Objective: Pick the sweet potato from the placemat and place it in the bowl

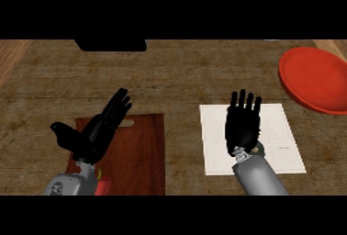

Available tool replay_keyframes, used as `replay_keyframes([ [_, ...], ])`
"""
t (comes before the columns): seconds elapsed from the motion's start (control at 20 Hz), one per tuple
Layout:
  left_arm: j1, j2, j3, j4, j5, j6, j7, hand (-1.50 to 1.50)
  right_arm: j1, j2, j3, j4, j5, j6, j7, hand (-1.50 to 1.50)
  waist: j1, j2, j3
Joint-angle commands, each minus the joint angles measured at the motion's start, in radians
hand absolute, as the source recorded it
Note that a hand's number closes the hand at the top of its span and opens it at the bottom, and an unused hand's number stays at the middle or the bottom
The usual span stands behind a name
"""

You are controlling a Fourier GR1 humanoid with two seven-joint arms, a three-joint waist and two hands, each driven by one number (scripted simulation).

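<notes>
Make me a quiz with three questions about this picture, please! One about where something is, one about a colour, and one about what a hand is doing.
1. Where is the bowl?
A. upper right
B. lower left
C. centre

2. What colour is the placemat?
A. blue
B. white
C. green

3. How is the right hand?
A. curled in a fist
B. pinching a spoon
C. open, fingers straight

Answers: 1 A, the red bowl sits at the view's upper right edge. 2 B, the mat under the right hand is white. 3 C, its fingers are straight above the placemat, holding nothing.
</notes>
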Motion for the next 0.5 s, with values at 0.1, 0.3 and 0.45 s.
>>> replay_keyframes([
  [0.1,0.033,0.042,0.049,-0.033,0.04,-0.051,0.021,0.0,-0.056,-0.019,-0.072,0.139,-0.006,-0.08,-0.05,-1.5,0.003,0.01,0.005],
  [0.3,0.024,0.033,0.039,-0.054,0.002,-0.038,0.03,0.0,-0.025,-0.009,-0.052,0.132,0.019,-0.103,-0.057,-1.5,0.0,0.009,0.005],
  [0.45,0.012,-0.019,0.006,-0.021,-0.028,-0.008,0.014,0.0,0.002,-0.042,-0.075,0.136,-0.013,-0.17,-0.127,1.5,-0.003,0.009,0.005],
])
